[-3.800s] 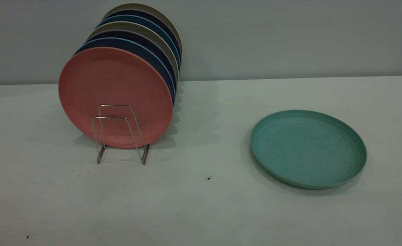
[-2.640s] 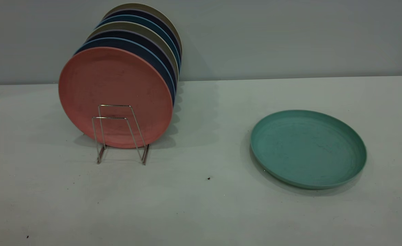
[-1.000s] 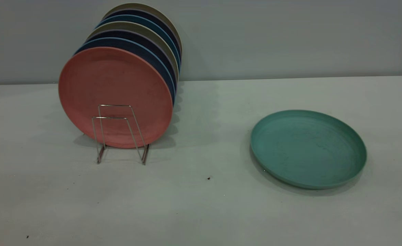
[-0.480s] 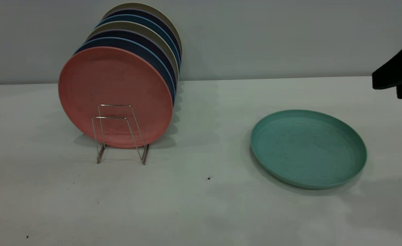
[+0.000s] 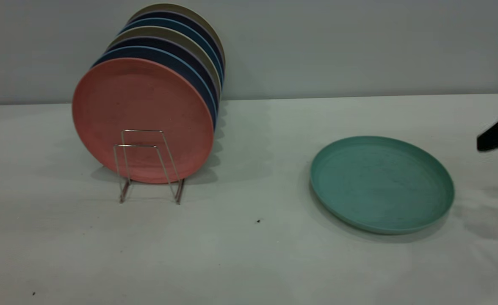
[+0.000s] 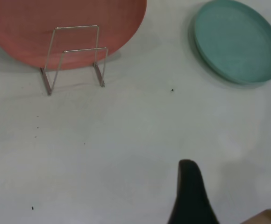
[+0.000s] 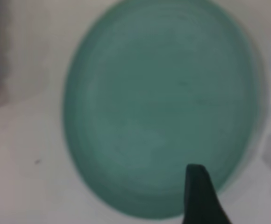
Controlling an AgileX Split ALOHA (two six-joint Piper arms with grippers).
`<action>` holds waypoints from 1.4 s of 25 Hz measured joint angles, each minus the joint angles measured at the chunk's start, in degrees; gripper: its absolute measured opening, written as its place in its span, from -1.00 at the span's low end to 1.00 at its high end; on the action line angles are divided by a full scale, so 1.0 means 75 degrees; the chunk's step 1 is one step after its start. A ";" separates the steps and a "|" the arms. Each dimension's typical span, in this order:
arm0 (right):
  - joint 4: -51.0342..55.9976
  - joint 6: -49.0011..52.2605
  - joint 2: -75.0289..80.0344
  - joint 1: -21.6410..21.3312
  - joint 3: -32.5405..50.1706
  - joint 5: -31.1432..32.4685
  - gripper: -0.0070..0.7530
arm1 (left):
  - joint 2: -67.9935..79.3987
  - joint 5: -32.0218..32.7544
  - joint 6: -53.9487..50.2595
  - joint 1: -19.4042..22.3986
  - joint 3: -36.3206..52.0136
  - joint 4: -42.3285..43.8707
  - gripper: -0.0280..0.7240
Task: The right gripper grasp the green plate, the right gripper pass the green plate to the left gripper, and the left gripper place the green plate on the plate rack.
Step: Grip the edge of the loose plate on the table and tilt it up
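Note:
The green plate (image 5: 382, 184) lies flat on the table at the right; it also shows in the left wrist view (image 6: 238, 42) and fills the right wrist view (image 7: 163, 107). My right gripper (image 5: 491, 154) is at the right edge, above the table and just right of the plate, open and empty; one finger (image 7: 198, 196) shows over the plate's rim. The plate rack (image 5: 149, 165) stands at the left, its two front loops bare. My left gripper (image 6: 229, 196) is out of the exterior view, open and empty; one finger (image 6: 189, 191) shows over bare table, well back from the rack (image 6: 74, 56).
A salmon-pink plate (image 5: 143, 120) stands upright in the rack, with several dark blue and olive plates behind it. A small dark speck (image 5: 258, 220) lies on the white table (image 5: 249, 254) between the rack and the green plate. A grey wall closes the back.
The right gripper came into view at the right edge and has dropped lower, nearer the table beside the green plate. The plates and the rack have not moved.

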 joint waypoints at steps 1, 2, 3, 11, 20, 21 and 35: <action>-0.0004 0.0000 0.0243 -0.0022 -0.0133 0.0000 0.19 | 0.0000 0.0000 0.0000 0.0000 0.0000 0.0008 0.47; -0.0015 -0.0018 0.0428 -0.0046 -0.0255 -0.0008 0.19 | 0.0000 0.0000 0.0000 0.0000 0.0000 0.0016 0.47; -0.0023 -0.0038 0.0631 -0.0054 -0.0355 -0.0008 0.19 | 0.0000 0.0000 0.0000 0.0000 0.0000 0.0016 0.47; -0.0022 -0.0031 0.1820 -0.0059 -0.1254 0.0000 0.19 | 0.0000 0.0000 0.0000 0.0000 0.0000 0.0029 0.47; 0.0602 -0.0002 0.2706 -0.0059 -0.1641 0.0509 0.19 | 0.0000 -0.0120 -0.0009 0.0000 0.0000 0.0032 0.47; 0.0692 -0.0037 0.2761 -0.0052 -0.1644 0.0603 0.19 | 0.0000 -0.0137 -0.0009 0.0000 0.0000 0.0032 0.47; 0.1162 -0.0244 0.2854 0.1139 -0.1734 -0.0281 -0.72 | 0.0000 -0.0185 -0.0002 0.0000 0.0000 0.0032 0.47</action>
